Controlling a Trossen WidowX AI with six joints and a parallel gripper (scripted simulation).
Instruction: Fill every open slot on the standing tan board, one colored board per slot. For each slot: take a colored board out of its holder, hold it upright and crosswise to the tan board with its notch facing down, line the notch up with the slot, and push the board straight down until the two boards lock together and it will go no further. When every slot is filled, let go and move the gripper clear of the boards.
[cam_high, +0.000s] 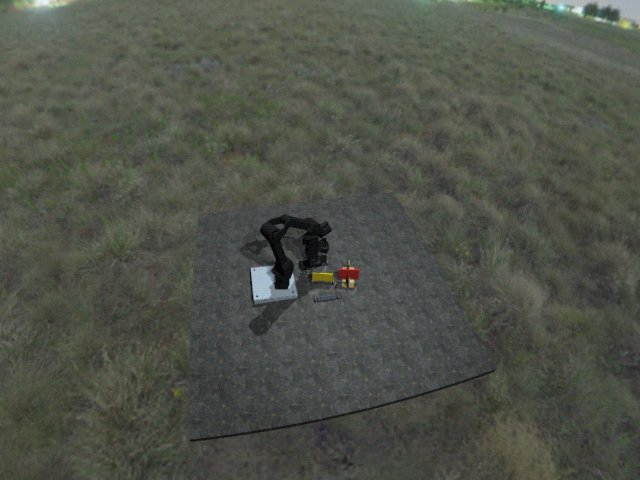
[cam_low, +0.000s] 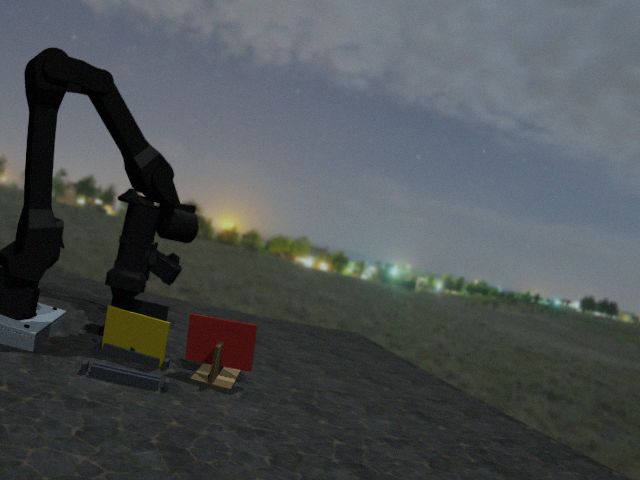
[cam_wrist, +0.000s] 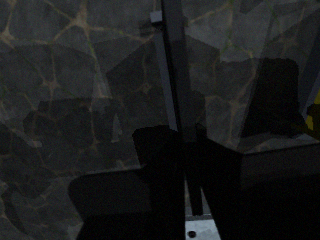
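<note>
Exterior: 1 yellow board (cam_high: 322, 277) (cam_low: 135, 335) (cam_wrist: 316, 99) in gray holder (cam_high: 324, 283) (cam_low: 129, 354) (cam_wrist: 308, 95)

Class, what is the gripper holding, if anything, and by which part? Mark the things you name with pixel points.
The gripper (cam_low: 123, 310) holds the black board (cam_low: 152, 308) (cam_wrist: 173, 30), upright behind the yellow one (cam_low: 135, 333); the grip looks to be near its upper edge, though darkness hides the exact spot.

1. Before you, three colored boards: one yellow board (cam_high: 322, 277) (cam_low: 135, 333) (cam_wrist: 316, 100), one red board (cam_high: 355, 274) (cam_low: 237, 343), one dark board (cam_low: 155, 308) (cam_wrist: 175, 35)
2. Your three gray holders (cam_high: 326, 298) (cam_low: 124, 376) (cam_wrist: 157, 19)
3. Your one standing tan board (cam_high: 348, 281) (cam_low: 216, 361)
4. Your one black arm (cam_high: 279, 250) (cam_low: 41, 155), one gripper (cam_high: 313, 265) (cam_low: 123, 307) (cam_wrist: 183, 137), one pale base plate (cam_high: 261, 289) (cam_low: 20, 338)
</note>
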